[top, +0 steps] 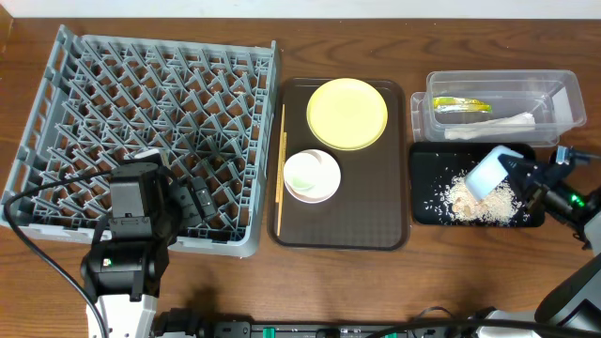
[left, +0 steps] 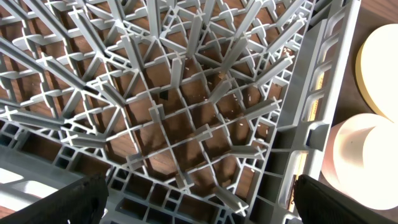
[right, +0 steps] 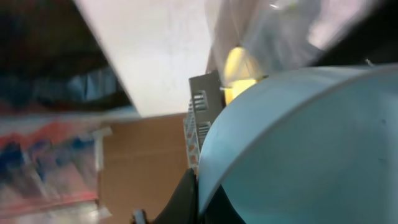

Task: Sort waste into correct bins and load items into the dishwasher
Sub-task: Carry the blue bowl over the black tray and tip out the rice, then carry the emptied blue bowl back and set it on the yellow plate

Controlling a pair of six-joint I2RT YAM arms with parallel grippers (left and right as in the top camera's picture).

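Light-blue bowl (top: 488, 175): one, tilted over black tray (top: 427, 174), 3 o'clock, grasped by right gripper (top: 515, 174) | left gripper (top: 192, 202): spread, over rack (top: 141, 84), 9 o'clock.

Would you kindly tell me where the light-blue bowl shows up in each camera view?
Overhead: light-blue bowl tilted over the black tray, far right.
Left wrist: not in it.
Right wrist: fills the lower right.
Shared landmark: grey dish rack, overhead and left wrist.
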